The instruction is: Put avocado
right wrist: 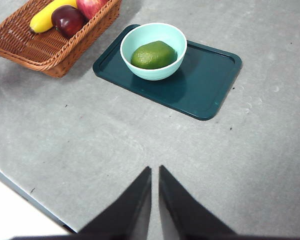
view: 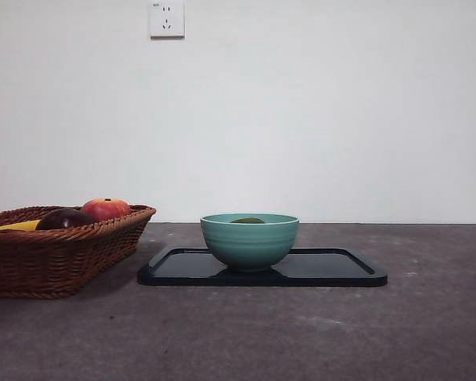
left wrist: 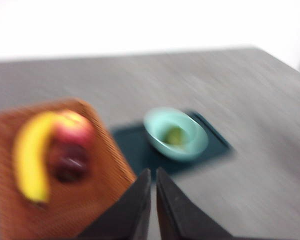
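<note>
The dark green avocado (right wrist: 153,55) lies inside a light teal bowl (right wrist: 175,37), which stands on a dark tray (right wrist: 210,80). In the front view only the avocado's top (view: 247,220) shows above the bowl's rim (view: 250,238). In the blurred left wrist view the avocado (left wrist: 175,135) is a green patch in the bowl (left wrist: 162,127). My left gripper (left wrist: 153,172) is shut and empty, high up and well back on the near side of basket and tray. My right gripper (right wrist: 154,170) is shut and empty, well back from the tray over bare table. Neither gripper shows in the front view.
A wicker basket (view: 55,254) stands left of the tray (view: 333,266), holding a banana (right wrist: 47,15), a dark purple fruit (right wrist: 67,20) and a red apple (view: 105,209). The table's near edge (right wrist: 25,187) shows in the right wrist view. A wall socket (view: 166,18) is behind.
</note>
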Motion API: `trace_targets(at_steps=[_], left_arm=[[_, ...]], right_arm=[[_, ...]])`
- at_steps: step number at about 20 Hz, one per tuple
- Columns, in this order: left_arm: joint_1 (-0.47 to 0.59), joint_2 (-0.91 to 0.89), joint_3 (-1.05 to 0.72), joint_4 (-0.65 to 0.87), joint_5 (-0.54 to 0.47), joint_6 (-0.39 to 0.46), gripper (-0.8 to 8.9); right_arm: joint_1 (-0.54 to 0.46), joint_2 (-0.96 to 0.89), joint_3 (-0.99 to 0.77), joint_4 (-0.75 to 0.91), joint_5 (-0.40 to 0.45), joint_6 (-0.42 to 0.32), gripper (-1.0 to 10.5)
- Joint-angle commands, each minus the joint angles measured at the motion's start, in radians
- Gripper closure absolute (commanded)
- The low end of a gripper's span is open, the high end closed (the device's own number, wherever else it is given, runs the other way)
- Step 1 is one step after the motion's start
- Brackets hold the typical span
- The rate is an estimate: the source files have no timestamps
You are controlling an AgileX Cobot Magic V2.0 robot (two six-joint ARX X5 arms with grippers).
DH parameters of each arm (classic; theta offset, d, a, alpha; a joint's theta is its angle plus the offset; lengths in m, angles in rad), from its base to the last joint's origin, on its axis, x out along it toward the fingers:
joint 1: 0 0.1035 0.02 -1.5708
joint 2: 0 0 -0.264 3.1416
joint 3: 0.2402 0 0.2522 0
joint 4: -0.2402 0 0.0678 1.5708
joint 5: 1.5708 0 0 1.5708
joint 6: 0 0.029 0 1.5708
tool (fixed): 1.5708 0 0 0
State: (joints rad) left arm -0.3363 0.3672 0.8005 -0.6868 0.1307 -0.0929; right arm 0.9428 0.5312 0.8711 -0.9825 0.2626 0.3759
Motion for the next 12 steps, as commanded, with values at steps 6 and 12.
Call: trace_targets(at_steps=[6,12], left_arm=[[0.310,-0.016,-0.390,0.385,-0.001,0.130,7.95],[0.330,-0.145,-0.711,0.635,-0.002,0.060,7.95]], right_arm=[[0.011,0.002,0.007,0.010,0.004,0.009,9.3],[0.011,0.002,0.007,0.010,0.004,0.009,9.3]])
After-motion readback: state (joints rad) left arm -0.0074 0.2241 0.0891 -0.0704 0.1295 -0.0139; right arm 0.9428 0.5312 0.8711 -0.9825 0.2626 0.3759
